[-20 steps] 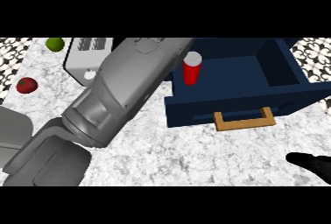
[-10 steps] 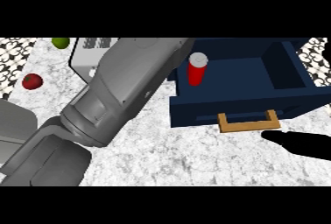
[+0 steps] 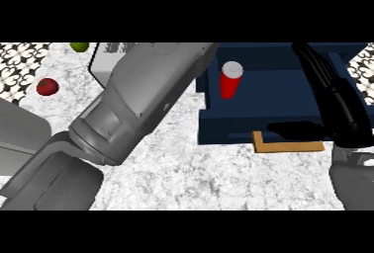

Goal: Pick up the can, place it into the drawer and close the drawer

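Blocking left counter: grey forearm (image 3: 139,108); red apple (image 3: 47,86) beside.

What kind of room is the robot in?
Probably a kitchen. There's a pale speckled counter like stone, an open dark blue drawer with a wooden handle and a red can standing inside it, and a red fruit lying on the counter.

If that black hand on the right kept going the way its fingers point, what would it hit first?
Probably the dark blue drawer's far wall: the right hand points up over its right side. The red can stands well left, though depth is unclear.
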Motion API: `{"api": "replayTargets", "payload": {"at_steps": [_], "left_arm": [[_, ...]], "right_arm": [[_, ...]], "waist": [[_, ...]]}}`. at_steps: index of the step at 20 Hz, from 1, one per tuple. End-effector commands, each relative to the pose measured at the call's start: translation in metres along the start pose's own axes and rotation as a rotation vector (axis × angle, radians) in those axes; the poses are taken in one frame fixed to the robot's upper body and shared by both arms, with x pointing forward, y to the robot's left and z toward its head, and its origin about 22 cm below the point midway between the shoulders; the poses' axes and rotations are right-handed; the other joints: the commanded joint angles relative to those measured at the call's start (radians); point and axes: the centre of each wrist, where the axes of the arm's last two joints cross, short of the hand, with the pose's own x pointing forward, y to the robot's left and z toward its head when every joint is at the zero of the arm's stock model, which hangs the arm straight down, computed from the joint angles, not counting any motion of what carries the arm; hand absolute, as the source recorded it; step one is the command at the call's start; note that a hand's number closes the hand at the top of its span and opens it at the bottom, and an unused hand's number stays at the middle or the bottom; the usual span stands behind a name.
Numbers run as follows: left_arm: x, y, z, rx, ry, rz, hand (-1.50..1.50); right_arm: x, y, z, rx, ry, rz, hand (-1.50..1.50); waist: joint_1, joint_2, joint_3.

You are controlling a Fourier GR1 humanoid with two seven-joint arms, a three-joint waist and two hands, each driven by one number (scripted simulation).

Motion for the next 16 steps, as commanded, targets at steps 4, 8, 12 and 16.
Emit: {"api": "replayTargets", "payload": {"at_steps": [4,8,12,16], "left_arm": [[0.004,-0.001,0.000,-0.040,0.012,0.003,-1.50],[0.020,0.025,-0.015,0.010,0.019,0.022,-1.50],[0.004,0.045,-0.019,0.026,0.003,0.007,-1.50],[0.005,0.047,-0.019,0.018,0.017,0.011,-1.50]], "right_arm": [[-0.033,0.046,-0.024,0.065,0.010,0.193,-1.50],[-0.033,0.075,-0.034,0.055,-0.018,0.203,-1.50],[-0.039,0.093,-0.058,0.054,0.022,0.263,-1.50],[-0.060,0.114,-0.060,-0.008,0.049,0.309,-1.50]], "waist": [[0.038,-0.008,0.000],[0.029,-0.009,0.000],[0.055,-0.012,-0.001],[0.070,-0.008,0.000]]}}
